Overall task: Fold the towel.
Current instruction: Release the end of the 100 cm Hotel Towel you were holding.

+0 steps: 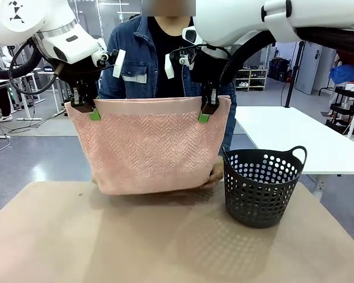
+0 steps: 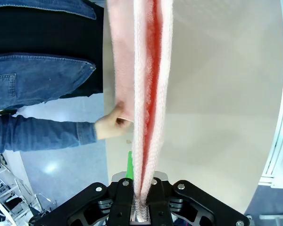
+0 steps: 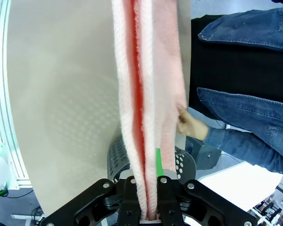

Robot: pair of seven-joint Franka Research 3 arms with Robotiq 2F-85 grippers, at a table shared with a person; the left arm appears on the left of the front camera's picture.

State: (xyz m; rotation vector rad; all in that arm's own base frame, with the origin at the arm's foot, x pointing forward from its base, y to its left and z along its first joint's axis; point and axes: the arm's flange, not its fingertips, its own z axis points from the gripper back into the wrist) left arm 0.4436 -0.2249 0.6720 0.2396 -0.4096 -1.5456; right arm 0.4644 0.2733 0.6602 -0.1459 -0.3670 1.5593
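The pale pink towel (image 1: 147, 147) hangs doubled over above the table, held up by its top edge. My left gripper (image 1: 85, 109) is shut on the towel's top left corner and my right gripper (image 1: 207, 112) is shut on its top right corner. In the left wrist view the towel (image 2: 148, 94) runs straight up from between my shut fingers. The right wrist view shows the same, with the towel (image 3: 141, 103) clamped between the pads. A person in a denim jacket stands behind it, one hand (image 2: 111, 126) and the other hand (image 3: 191, 125) gripping the towel's lower edge.
A dark perforated basket (image 1: 262, 186) with handles stands on the tan table (image 1: 135, 242) to the right of the towel, close to its lower right corner. A white table (image 1: 295, 135) lies beyond at the right.
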